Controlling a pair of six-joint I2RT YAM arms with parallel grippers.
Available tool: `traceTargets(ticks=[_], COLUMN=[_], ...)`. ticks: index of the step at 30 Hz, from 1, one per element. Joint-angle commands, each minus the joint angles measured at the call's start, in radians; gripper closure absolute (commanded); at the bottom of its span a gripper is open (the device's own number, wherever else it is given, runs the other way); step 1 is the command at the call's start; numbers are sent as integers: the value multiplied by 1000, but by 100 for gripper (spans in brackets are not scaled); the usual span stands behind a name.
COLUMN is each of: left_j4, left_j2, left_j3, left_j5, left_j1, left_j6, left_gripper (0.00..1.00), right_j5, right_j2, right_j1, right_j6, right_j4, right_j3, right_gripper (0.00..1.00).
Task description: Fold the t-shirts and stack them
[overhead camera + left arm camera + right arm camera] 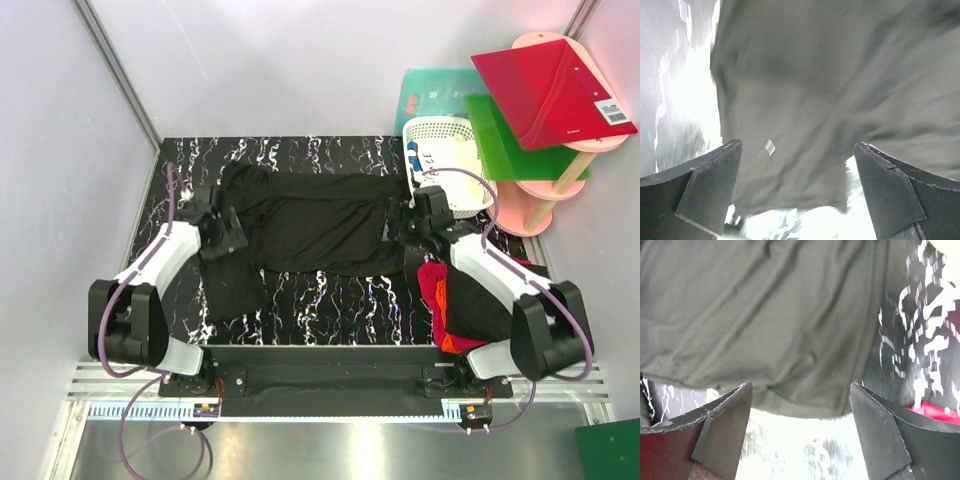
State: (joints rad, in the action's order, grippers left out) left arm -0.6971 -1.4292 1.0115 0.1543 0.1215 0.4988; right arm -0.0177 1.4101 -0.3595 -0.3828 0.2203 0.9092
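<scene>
The top external camera is looking steeply down from above and behind the 2 arm bases at the bottom of its frame, taking in the whole marbled table. The 2 wrist cameras are peering out between the fingers of the left gripper and right gripper, sitting very close over the black t-shirt, which all 3 views are sharing.

The table has a black top streaked with white veins. A black t-shirt lies spread flat across its far half, reaching across about half the table's width, with one sleeve trailing toward the near left. A heap of t-shirts in red, orange and black sits at the near right corner. A white lattice basket stands at the far right corner.
</scene>
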Motion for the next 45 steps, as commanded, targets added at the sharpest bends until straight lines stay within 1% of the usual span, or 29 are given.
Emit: traceTargets(ticks=[1, 5, 11, 13, 17, 19, 23, 28, 31, 36, 41, 43, 44, 45], left_j4=[-13, -57, -116, -130, -133, -137, -136, -153, -160, -185, -179, -179, -176, -176], left_j2=[-3, -98, -137, -152, -171, -155, -42, 58, 96, 36, -72, -115, -128, -143], left_j3=[-56, -50, -45, -45, -53, -71, -126, -168, -186, -209, -185, -166, -162, -156], left_j5=[86, 123, 174, 160, 156, 177, 220, 296, 289, 306, 329, 337, 340, 343], left_j1=[73, 137, 204, 216, 289, 320, 418, 512, 567, 599, 650, 668, 675, 678], left_j6=[56, 58, 67, 58, 64, 92, 165, 268, 291, 325, 366, 376, 385, 386], left_gripper=[1, 1, 1, 1, 1, 1, 1, 1, 1, 4, 5, 10, 14, 25], right_j5=[7, -7, -64, -83, -100, -100, -100, -108, -107, -85, -36, -31, -24, -22], right_j2=[-92, -83, -33, -4, 39, 46, 43, 44, 44, 56, 90, 112, 116, 128], right_j1=[2, 2, 2, 2, 1, -2, -2, -4, -4, -6, -6, -6, -9, -12], right_j6=[-93, -136, -162, -165, -166, -166, -165, -163, -165, -171, -182, -189, -195, -203], right_j4=[30, 70, 82, 83, 82, 79, 67, 59, 56, 53, 40, 39, 34, 21], right_j3=[-72, -104, -138, -141, -138, -139, -148, -150, -155, -158, -148, -136, -135, -133], right_gripper=[15, 17, 18, 18, 19, 19, 19, 19, 19, 19, 20, 22, 21, 23])
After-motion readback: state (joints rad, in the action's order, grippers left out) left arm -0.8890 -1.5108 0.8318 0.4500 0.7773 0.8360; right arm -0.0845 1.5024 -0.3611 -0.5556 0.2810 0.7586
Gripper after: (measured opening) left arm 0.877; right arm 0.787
